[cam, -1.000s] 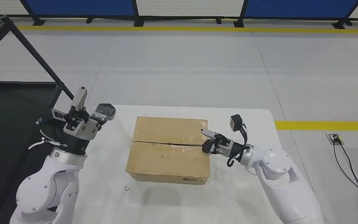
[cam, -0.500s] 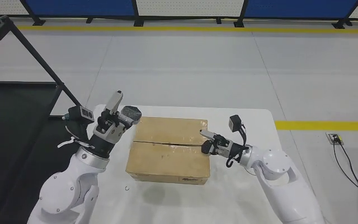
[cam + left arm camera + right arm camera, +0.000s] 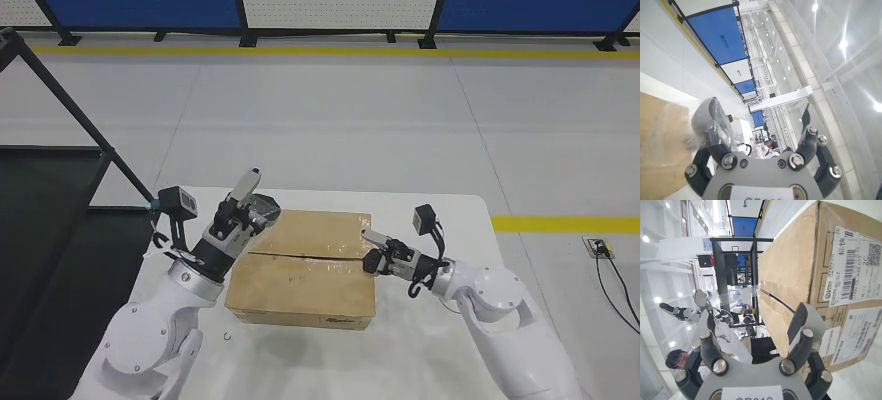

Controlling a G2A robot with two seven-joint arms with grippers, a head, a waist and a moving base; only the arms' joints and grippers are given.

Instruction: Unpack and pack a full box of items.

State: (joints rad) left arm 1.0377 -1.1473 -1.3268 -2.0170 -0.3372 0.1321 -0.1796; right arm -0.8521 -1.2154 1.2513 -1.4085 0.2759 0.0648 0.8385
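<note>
One cardboard box [image 3: 300, 265] stands about the middle of the white bench [image 3: 430, 340], closer to the far edge than to the near one. Its two top flaps are closed and meet at a single seam [image 3: 300, 256] that runs from the left side to the right side. There are two arms with one pincer each. One tiny ring-like thing [image 3: 228, 335] lies on the bench near the box's near-left corner; what it is cannot be told.

In the top view the left pincer [image 3: 256, 200] is raised over the box's far-left corner, pointing up and away from the bench. The right pincer [image 3: 368, 250] is level with the box's top edge at its right end, at the seam. Whether it touches the cardboard cannot be told from there.

The left wrist view adds that the left pincer [image 3: 761, 117] is released, its two fingers wide apart with nothing between them. Crumpled clear film [image 3: 715, 121] clings around one finger, and a corner of the box [image 3: 659, 123] lies below it.

The right wrist view adds that the right pincer [image 3: 753, 321] is also released, fingers spread and nothing grasped. One finger [image 3: 798, 323] is just beside the upper edge of the box's [image 3: 791, 266] right end. This view alone gives that end face, which carries several white printed labels [image 3: 857, 266]. It also shows the seam [image 3: 772, 296] as a dark slit under glossy tape, with loose clear tape [image 3: 734, 296] standing off its far end.
</note>
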